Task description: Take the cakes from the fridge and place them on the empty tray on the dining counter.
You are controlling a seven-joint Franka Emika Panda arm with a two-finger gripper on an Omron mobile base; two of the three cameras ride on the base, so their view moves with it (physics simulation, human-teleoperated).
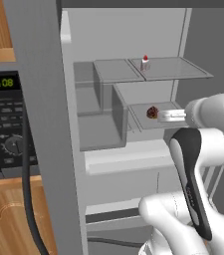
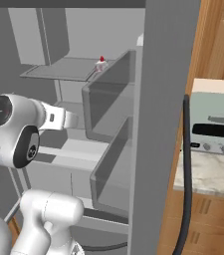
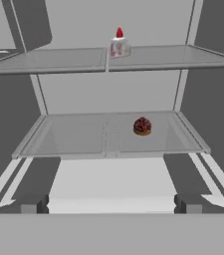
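Gripper [image 3: 111, 206] is released, holding nothing, level with the fridge [image 1: 133, 154] lower shelf. Brown cake [image 3: 142, 126] sits on that shelf; cherry slice [image 3: 119, 46] on the shelf above

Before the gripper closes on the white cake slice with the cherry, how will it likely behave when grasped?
The white slice looks taller than wide, so a push may tip it. It appears soft, so it might squash. The open gripper is level with the lower shelf, with the slice on the upper one.
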